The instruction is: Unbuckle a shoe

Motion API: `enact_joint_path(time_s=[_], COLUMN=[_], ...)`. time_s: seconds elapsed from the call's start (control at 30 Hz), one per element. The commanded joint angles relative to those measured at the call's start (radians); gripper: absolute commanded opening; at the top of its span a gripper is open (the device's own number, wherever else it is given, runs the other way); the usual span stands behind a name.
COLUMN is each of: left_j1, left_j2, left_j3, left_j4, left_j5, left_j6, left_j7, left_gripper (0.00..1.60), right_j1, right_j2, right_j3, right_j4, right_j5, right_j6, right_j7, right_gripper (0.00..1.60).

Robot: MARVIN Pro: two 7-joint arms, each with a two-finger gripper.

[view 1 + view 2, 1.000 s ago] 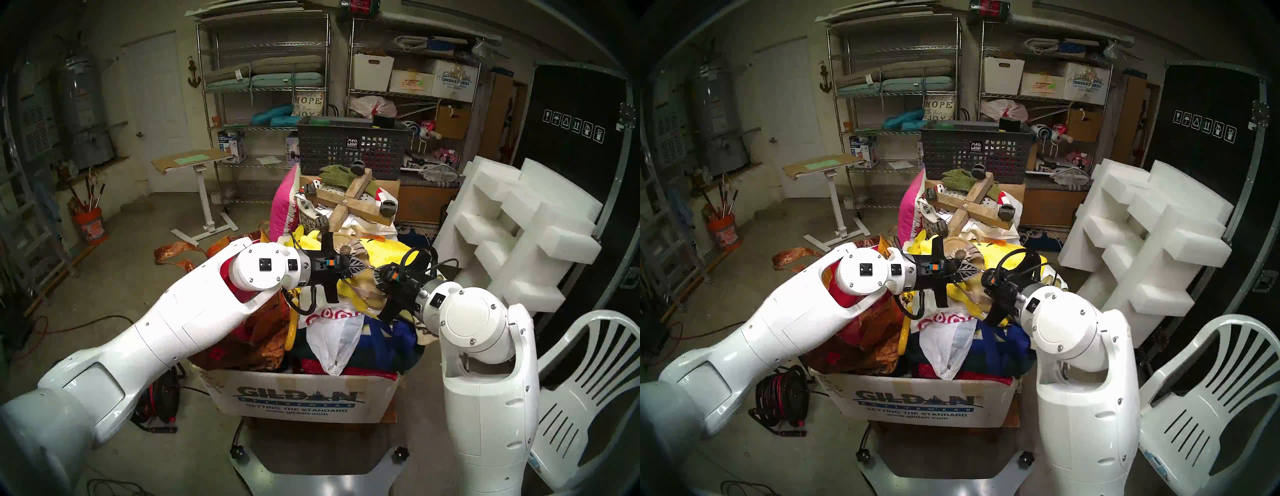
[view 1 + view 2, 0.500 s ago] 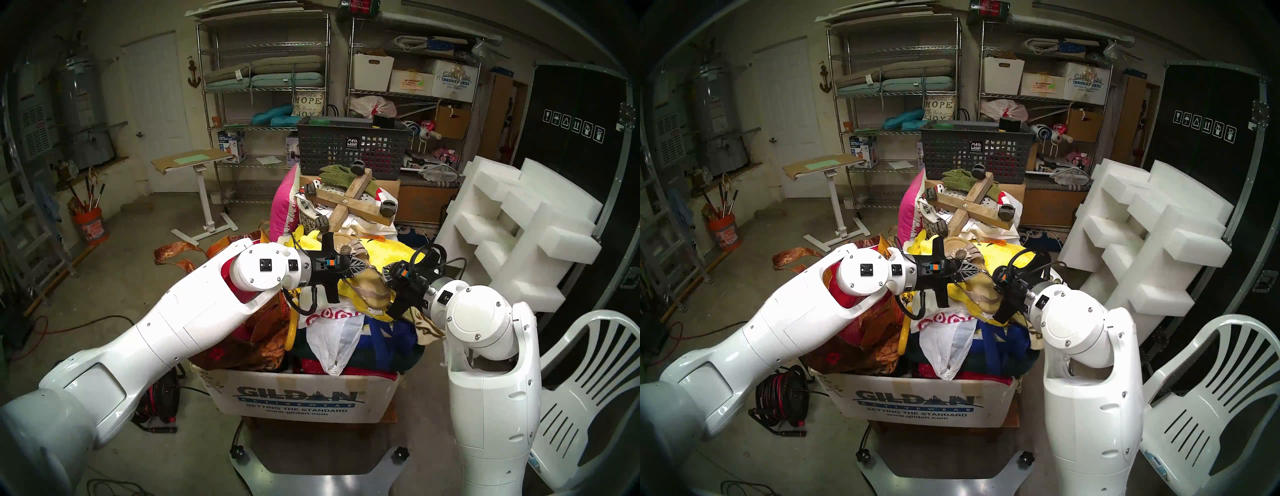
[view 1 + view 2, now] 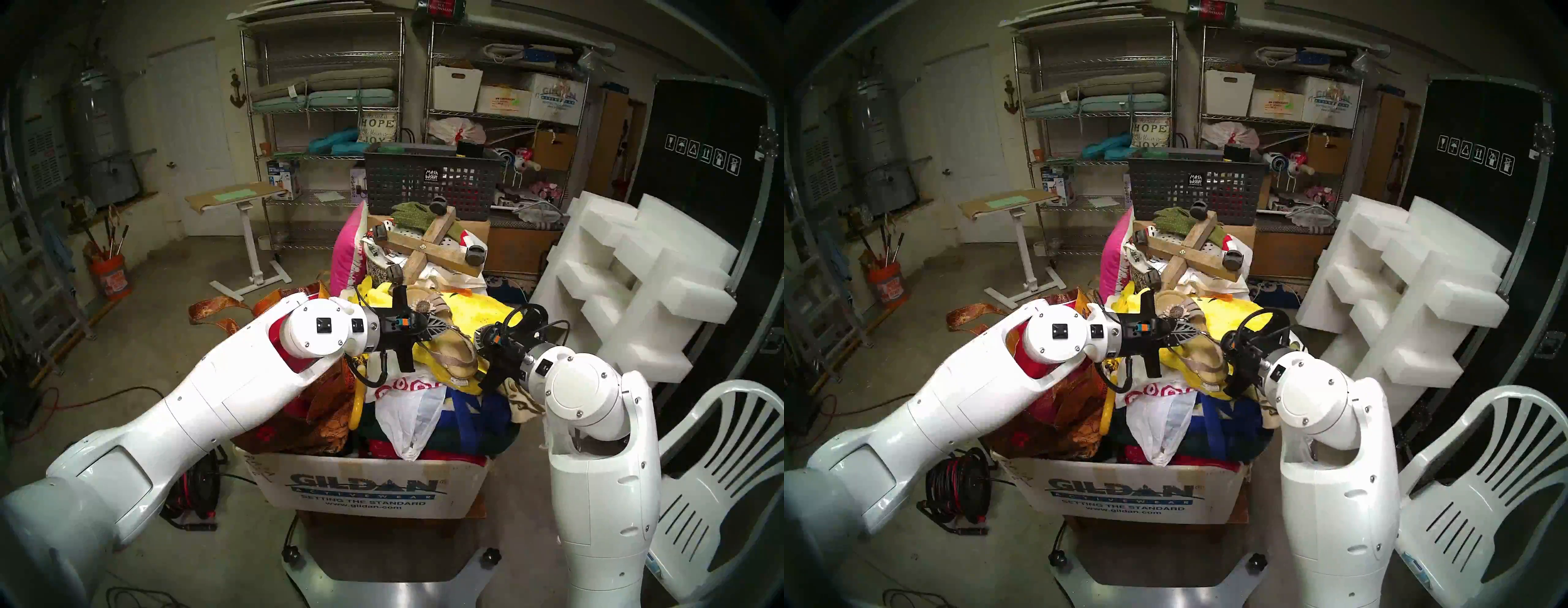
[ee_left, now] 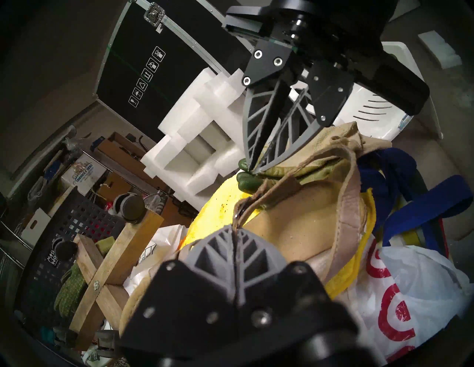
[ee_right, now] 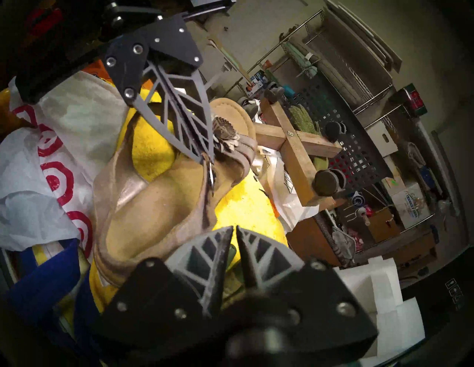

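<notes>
Tan sandal lies sole-down on the yellow cloth, on top of the heap in the GILDAN box. Its long axis runs diagonally: the toe end with the brown-and-cream flower points up and away toward the wooden caster cross, the heel end points back toward the box's near right corner. The heel rim shows whole in the left head view, just left of the right gripper's body. Left gripper is clamped tight on the thin ankle strap at or just beside the buckle end. The right wrist view shows a small metal ring hanging right at those fingertips, but it's too small and blurred to say whether the strap is threaded through. Right gripper is at the sandal's heel side, jaws nearly together with a thin slit between the tips. In the left wrist view its tips sit against a green glove fingertip beyond the sandal, with nothing visibly pinched; I can't tell if they actually grip anything. A white bag with red rings is just beside the sandal's near edge, and blue straps are on its heel side.
</notes>
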Motion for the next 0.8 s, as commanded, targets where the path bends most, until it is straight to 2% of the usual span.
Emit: enact_joint_path(time_s=[0.0,0.3,0.47,0.77], left_j1=[-0.011,-0.01,-0.011,-0.012], left_j2=[0.003,0.005,0.009,0.013], left_j3=[-0.015,-0.012,-0.012,-0.01], left_j4=[-0.024,-0.031,-0.039,-0.05], left_j5=[-0.002,-0.001,-0.004,-0.007], left_j6=[0.005,0.004,0.008,0.013], left_j7=[0.009,0.013,0.011,0.009], left_gripper=[0.0,0.0,0.0,0.0], right_j1=[0.006,-0.001,-0.003,-0.006], right_j2=[0.006,0.004,0.003,0.005], right_j3=[-0.003,-0.016,-0.02,-0.03], right_j4=[-0.025,-0.025,-0.024,-0.026], right_j5=[0.006,0.011,0.01,0.001], right_j6=[-0.006,-0.013,-0.014,-0.01], right_j7=[0.013,0.024,0.026,0.034], right_gripper=[0.71,0.72,0.78,0.78])
